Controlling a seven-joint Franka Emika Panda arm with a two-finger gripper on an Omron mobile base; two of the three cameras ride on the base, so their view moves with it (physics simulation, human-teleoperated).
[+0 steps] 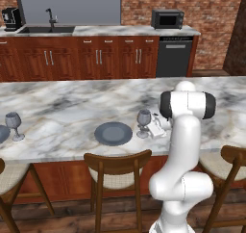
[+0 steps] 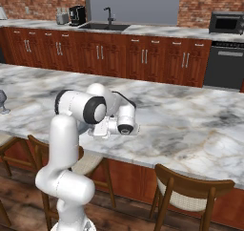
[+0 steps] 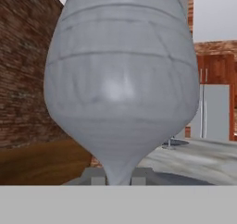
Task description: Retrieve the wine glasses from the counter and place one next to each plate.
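My gripper [image 1: 148, 128] is shut on the stem of a clear greyish wine glass [image 1: 144, 118], which stands upright just right of a blue-grey plate [image 1: 113, 133] on the marble island. In the hand view the glass bowl [image 3: 120, 89] looms large, and my gripper [image 3: 117, 177] pinches the stem below it. Whether the foot touches the marble I cannot tell. A second wine glass [image 1: 13, 123] stands at the island's far left beside another plate [image 1: 1, 134] cut by the frame edge. That glass [image 2: 2, 101] also shows at the left edge of the right base view. The counter [image 1: 96, 31] runs along the brick wall behind.
Wooden chairs [image 1: 116, 165] line the island's near side, right under my arm. The far counter carries a sink with faucet [image 1: 51, 19], a coffee machine [image 1: 11, 19] and a toaster oven [image 1: 167, 19]. A dishwasher [image 1: 174, 58] sits below.
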